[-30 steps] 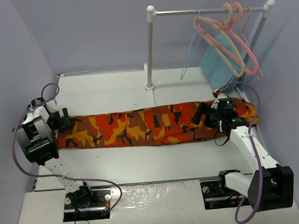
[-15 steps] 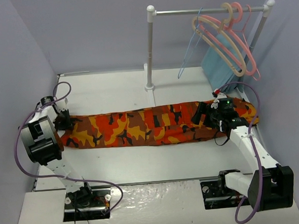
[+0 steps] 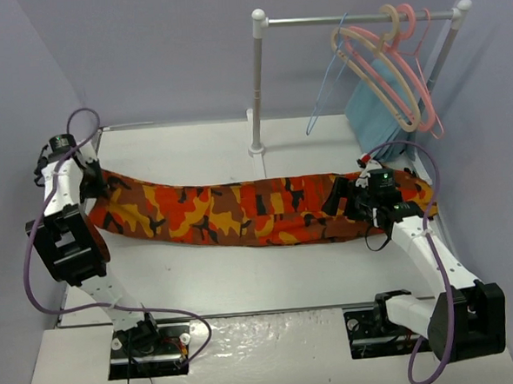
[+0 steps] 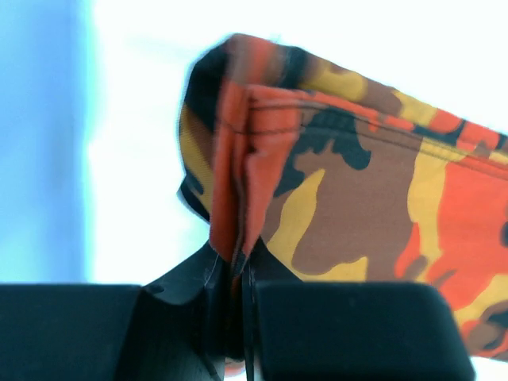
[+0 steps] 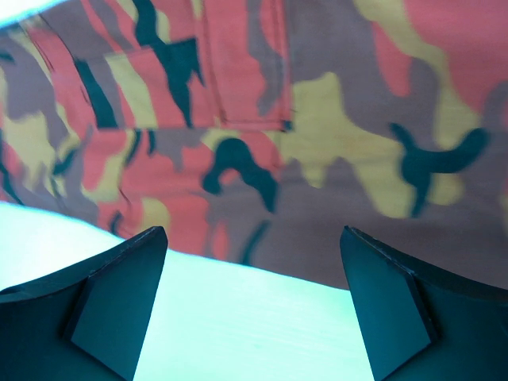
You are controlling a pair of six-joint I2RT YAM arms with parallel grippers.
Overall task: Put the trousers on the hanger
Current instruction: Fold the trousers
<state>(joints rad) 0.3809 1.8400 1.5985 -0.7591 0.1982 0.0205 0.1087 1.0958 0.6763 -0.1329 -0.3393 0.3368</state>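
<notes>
The camouflage trousers (image 3: 240,212) lie stretched across the table from left to right. My left gripper (image 3: 90,180) is shut on their left end, which is lifted off the table; in the left wrist view the folded hem (image 4: 238,159) is pinched in the left gripper (image 4: 234,270). My right gripper (image 3: 348,199) hovers over the right part of the trousers (image 5: 317,119). It is open, and the right gripper (image 5: 254,302) has bare table between its fingers (image 5: 111,302). The light-blue wire hanger (image 3: 324,88) hangs from the rail at the back.
A white rack with a post (image 3: 256,87) and a rail (image 3: 359,17) stands at the back. A tan hanger (image 3: 389,79), a pink hanger (image 3: 424,86) and a teal cloth (image 3: 369,115) hang at its right end. Walls close in on both sides.
My left gripper shut on the trousers' left end and pulled it up and toward the back left. The cloth's left half now slants upward. The right gripper shifted only slightly.
</notes>
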